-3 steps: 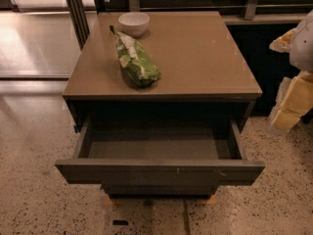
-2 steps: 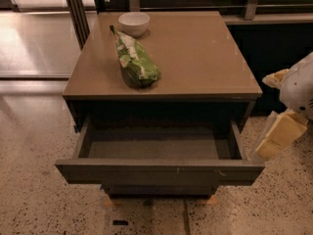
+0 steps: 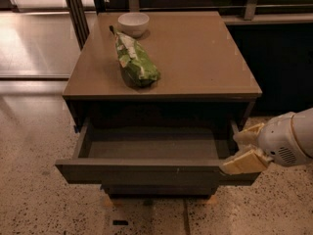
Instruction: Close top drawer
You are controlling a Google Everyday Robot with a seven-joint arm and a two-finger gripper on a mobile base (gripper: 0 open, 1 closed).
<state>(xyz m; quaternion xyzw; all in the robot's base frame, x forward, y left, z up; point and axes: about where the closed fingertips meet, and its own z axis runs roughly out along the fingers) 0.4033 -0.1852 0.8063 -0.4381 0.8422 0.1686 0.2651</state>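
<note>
In my camera view the top drawer (image 3: pixel 146 172) stands pulled out, with its flat matte front and shallow grey box showing. My gripper (image 3: pixel 244 149) sits at the drawer's right front corner, blunt cream fingers (image 3: pixel 243 162) parted and holding nothing. A crinkly green bag (image 3: pixel 136 60) and a round white bowl (image 3: pixel 133 23) rest on the smooth cabinet top (image 3: pixel 205 58).

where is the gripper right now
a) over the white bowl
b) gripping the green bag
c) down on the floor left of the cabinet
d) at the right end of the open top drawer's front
D: the gripper is at the right end of the front of the top drawer, which is pulled out, while the white bowl and the green bag lie apart from it on the cabinet top.
</note>
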